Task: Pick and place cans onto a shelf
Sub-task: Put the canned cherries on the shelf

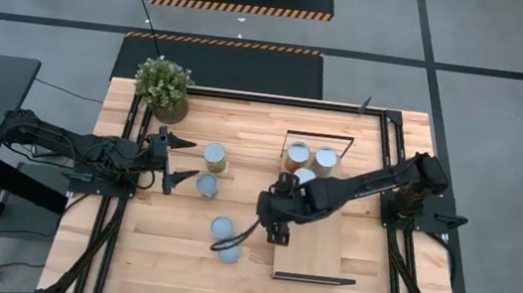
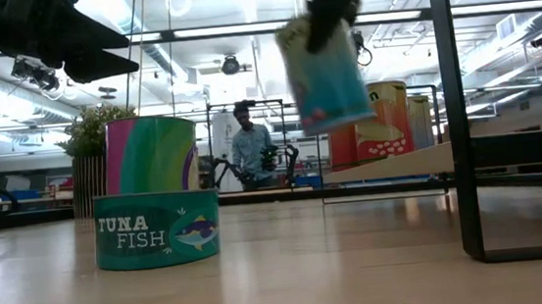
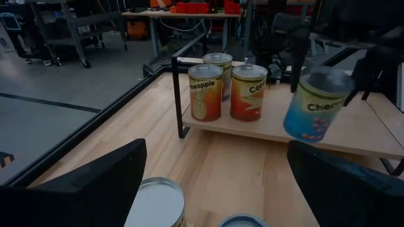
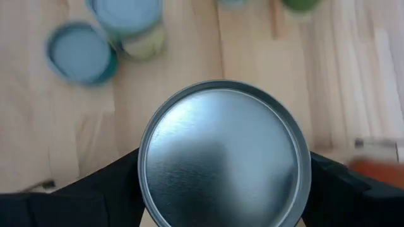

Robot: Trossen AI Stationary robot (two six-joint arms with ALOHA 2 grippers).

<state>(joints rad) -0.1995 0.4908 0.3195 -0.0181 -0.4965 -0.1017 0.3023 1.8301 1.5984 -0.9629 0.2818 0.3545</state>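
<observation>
My right gripper (image 1: 279,227) is shut on a blue cherry-labelled can (image 3: 315,107) with a silvery top (image 4: 224,154), lifted over the long edge of the shelf (image 1: 323,259) that faces the table's middle. Three cans (image 1: 296,154) (image 1: 325,157) (image 1: 305,175) stand on the shelf's far end. Several more cans stand on the tabletop on their bases: two (image 1: 214,156) (image 1: 207,185) just in front of my open left gripper (image 1: 183,158), and two (image 1: 222,227) (image 1: 229,251) nearer the front edge. One of them is a flat tuna can (image 2: 157,228). My right gripper pinches the cherry can between its two fingers (image 4: 120,183), which sit on opposite sides of the wall just below the top rim (image 4: 146,165). The fingers come from above, slanting down. The can hangs below them, clear of table and shelf, tilted (image 2: 323,74).
A potted plant (image 1: 162,86) stands at the table's far left corner. The shelf has black metal frames at its far end (image 1: 319,136) and near end (image 1: 313,279), with bare board between. A person (image 2: 249,149) stands in the room beyond the table.
</observation>
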